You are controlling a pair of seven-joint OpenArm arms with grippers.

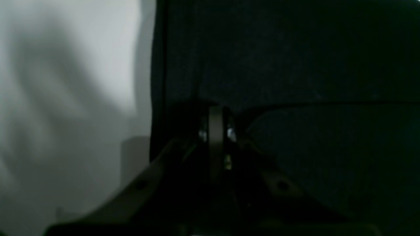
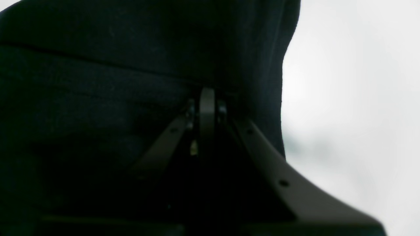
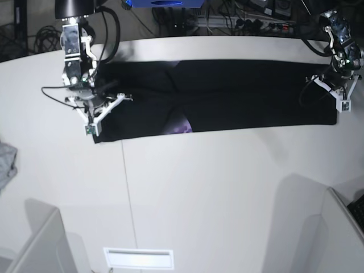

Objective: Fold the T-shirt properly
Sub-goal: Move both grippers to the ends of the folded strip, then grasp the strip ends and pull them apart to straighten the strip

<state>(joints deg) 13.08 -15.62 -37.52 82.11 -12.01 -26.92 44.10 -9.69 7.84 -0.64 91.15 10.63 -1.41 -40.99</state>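
Black cloth T-shirt point(image 3: 227, 94) stretched in a long band across my white table point(image 3: 216, 187).
My left gripper point(image 3: 336, 91) and right gripper point(image 3: 98, 111) each pinch one end of it.

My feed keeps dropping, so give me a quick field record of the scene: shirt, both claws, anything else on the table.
shirt: black T-shirt stretched in a long band across the far side of the table
print: a bit of purple shows at the near edge, left of centre
left claw: shut on the shirt's end, right side of base view
right claw: shut on the other end
other: grey cloth at the table's left edge, apart from the shirt
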